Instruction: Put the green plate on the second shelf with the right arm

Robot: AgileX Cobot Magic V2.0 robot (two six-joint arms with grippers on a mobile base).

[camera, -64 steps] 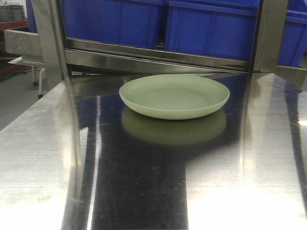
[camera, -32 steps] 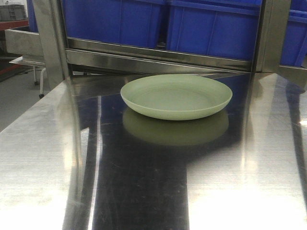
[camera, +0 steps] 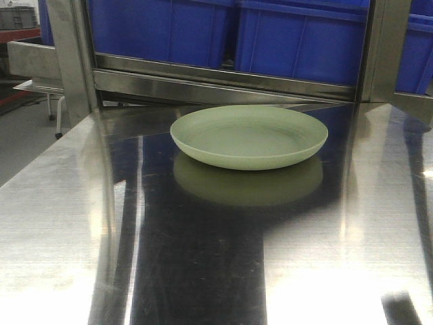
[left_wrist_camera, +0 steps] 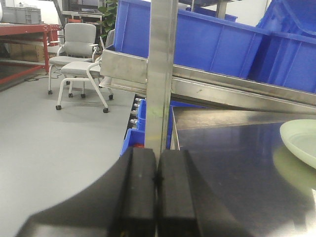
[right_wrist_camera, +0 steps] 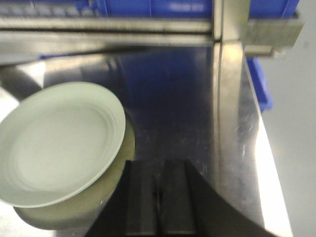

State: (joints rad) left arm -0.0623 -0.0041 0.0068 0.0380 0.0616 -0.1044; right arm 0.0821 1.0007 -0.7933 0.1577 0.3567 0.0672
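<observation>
1. The worktop (camera: 67, 223), polished steel, fills the front view from near edge to far edge; it carries only the plate, and probably serves as the pick-up spot
2. The second shelf (camera: 223, 84) is out of view, higher up on the posts; as the goal it lies above the worktop, so the plate must be lifted to it, though how much free room it offers is hidden
3. The blue bins (camera: 298, 37) stand above a steel rail, which belongs to the rack behind the worktop
4. The green plate (camera: 249, 135) rests right way up on the worktop near the far edge, about mid-width and apart from the rail; it is not yet lifted, so the task seems to be at its start
5. The right hand (right_wrist_camera: 157, 170) hovers over the worktop beside the plate's right rim; its fingers are pressed together and grip nothing, so it must spread them before taking the rim
6. The left hand (left_wrist_camera: 157, 157) hangs by the left edge near a post (left_wrist_camera: 160, 74), its fingers likewise closed on nothing; it seems parked out of the way, since the job belongs to the other arm
</observation>
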